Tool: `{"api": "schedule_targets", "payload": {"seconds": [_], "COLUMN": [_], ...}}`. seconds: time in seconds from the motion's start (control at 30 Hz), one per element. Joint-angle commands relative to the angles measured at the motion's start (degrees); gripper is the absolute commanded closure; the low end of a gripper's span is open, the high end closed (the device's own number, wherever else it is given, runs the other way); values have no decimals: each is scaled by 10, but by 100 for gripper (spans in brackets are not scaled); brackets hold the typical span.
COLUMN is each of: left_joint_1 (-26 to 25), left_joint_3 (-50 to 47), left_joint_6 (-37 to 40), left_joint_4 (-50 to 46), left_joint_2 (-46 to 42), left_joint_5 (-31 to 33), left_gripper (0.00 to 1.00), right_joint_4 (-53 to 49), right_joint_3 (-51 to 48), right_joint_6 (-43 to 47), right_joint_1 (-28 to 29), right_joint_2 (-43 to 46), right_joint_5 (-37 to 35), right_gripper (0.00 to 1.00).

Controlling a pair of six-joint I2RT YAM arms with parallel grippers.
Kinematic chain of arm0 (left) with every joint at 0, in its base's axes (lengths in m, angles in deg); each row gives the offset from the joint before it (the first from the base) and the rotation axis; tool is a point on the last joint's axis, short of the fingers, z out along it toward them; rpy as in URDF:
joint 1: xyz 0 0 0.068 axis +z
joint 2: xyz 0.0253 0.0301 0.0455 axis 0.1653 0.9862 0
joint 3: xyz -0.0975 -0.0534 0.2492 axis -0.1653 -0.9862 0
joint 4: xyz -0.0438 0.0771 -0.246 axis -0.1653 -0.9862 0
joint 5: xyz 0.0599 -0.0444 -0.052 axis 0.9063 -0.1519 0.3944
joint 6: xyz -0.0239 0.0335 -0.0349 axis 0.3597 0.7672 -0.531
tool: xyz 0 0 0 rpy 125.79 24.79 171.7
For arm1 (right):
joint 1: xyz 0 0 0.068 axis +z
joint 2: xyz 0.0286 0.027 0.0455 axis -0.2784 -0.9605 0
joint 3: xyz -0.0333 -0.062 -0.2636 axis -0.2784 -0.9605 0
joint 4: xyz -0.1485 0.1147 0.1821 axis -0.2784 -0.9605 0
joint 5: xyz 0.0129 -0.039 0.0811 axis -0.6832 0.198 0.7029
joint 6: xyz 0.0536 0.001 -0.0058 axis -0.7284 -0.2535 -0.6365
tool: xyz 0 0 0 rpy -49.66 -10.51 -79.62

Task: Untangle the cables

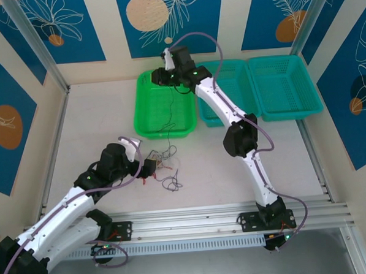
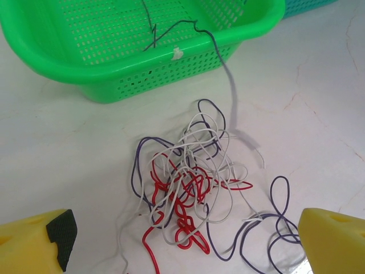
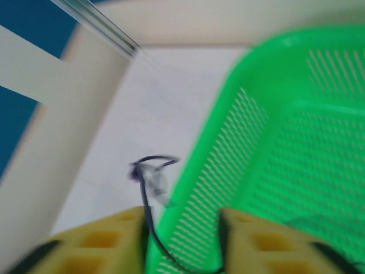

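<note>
Green basket [image 1: 139, 111] holds one end of the black cable [image 2: 183, 23], draped over its near rim. Teal baskets [image 1: 289, 115] to its right. Red, white and black cables [image 2: 191, 182] tangled on counter [image 2: 319, 114]. Left fingers [image 2: 333, 242] spread wide, holding nothing. Right fingers [image 3: 268, 242] parted at the far rim; view blurred, dark strand between them, probably loose.

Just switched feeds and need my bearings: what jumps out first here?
A knot of red, white and black cables lies on the table ahead of the left gripper, jaws open, just short of the green basket. One black strand climbs over the basket's rim; the right gripper sits at its far edge.
</note>
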Motion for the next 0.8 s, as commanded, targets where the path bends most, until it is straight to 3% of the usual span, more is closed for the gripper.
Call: {"api": "schedule_targets", "payload": {"seconds": [0.0,0.07,0.1,0.23,0.37,0.53,0.67,0.77], "left_joint_1": [-1,-2,-2,-1,1,2,2,1], "left_joint_3": [4,6,7,13,15,21,22,30], "left_joint_6": [-9,-10,-11,-19,-23,-5,18,37], "left_joint_4": [-15,-20,-23,-29,-27,-36,-23,-39], "left_joint_2": [-7,-7,-7,-3,-3,-5,-10,-7], "left_joint_5": [11,12,14,14,-8,-63,-168,-199], "left_gripper": [0,0,0,0,0,0,1,2], "right_joint_4": [-67,-90,-101,-113,-93,-18,48,120], "right_joint_3": [61,82,82,-15,-215,-510,-659,-734], "right_joint_6": [21,35,37,33,-6,-196,-246,-254], "right_joint_1": [-6,-8,-12,-25,-15,14,44,60], "right_joint_2": [10,26,43,147,282,452,504,500], "right_joint_5": [-35,-33,-26,20,24,4,14,50], "right_gripper": [24,2,0,3,10,18,19,17]}}
